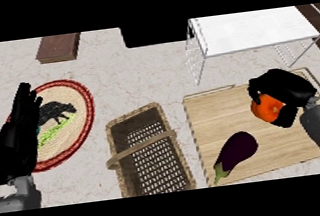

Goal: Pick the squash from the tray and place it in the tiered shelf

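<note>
The right hand [280, 96], black-fingered on its grey forearm, curls round a small, rounded orange squash [266, 108] over the right part of the pale wooden tray [213, 123]. Fingers wrap the top and far side of the squash, the thumb side hides much of it, and only an orange patch shows between them. Whether it is touching the tray or already raised clear of it cannot be told from this steep view.

The squash looks hard-skinned, stiff and smooth, so it should neither dent nor bruise under the fingers, but its rounded, glossy surface could let it roll or slip in a partial hold. It is probably fairly dense for its size. Taking it round the widest part, fingers on one side and thumb opposite, seems the safest hold, and that is roughly how the hand sits now.

A dark purple eggplant with a green stem [235, 154] lies on the tray just below and to the left, apart from the hand. The white wire tiered shelf [250, 31] stands beyond the tray's far edge. A brown woven basket [148, 152] sits left of the tray. The left hand [19, 132] rests open, fingers up, at the view's left over a round, red-rimmed woven mat [75, 120].
</note>
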Robot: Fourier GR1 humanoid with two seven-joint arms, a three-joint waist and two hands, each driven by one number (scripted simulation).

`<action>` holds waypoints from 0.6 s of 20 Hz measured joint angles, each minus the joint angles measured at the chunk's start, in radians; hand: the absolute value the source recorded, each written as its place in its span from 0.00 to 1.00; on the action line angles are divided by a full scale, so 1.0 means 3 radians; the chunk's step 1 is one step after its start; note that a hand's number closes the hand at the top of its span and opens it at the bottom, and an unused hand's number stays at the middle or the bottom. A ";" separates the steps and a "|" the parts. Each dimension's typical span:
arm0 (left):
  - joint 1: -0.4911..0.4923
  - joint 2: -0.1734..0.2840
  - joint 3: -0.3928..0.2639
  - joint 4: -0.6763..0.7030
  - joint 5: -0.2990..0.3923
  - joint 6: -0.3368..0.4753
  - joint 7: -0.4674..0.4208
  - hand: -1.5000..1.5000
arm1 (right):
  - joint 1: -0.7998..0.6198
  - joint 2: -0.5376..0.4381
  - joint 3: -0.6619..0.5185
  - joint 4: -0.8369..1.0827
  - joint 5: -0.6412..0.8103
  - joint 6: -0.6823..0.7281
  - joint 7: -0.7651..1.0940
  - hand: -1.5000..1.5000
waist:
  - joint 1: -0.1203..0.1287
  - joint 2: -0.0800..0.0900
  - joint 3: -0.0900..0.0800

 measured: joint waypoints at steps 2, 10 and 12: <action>0.0003 0.0002 0.0018 0.0001 0.0004 0.0009 0.0000 0.50 | 0.0079 0.0182 -0.0152 -0.0056 -0.0062 0.0023 0.0450 1.00 | -0.0025 -0.0015 -0.0012; 0.0067 0.0025 0.0042 -0.0037 0.0018 -0.0020 0.0019 0.50 | 0.0354 0.0958 -0.0427 -0.1022 -0.0327 0.0256 0.1888 1.00 | -0.0038 0.0007 0.0020; 0.0051 0.0025 0.0055 0.0010 0.0023 -0.0026 -0.0005 0.50 | 0.0348 0.1150 -0.0503 -0.1337 -0.0477 0.0248 0.2149 1.00 | -0.0044 0.0015 0.0028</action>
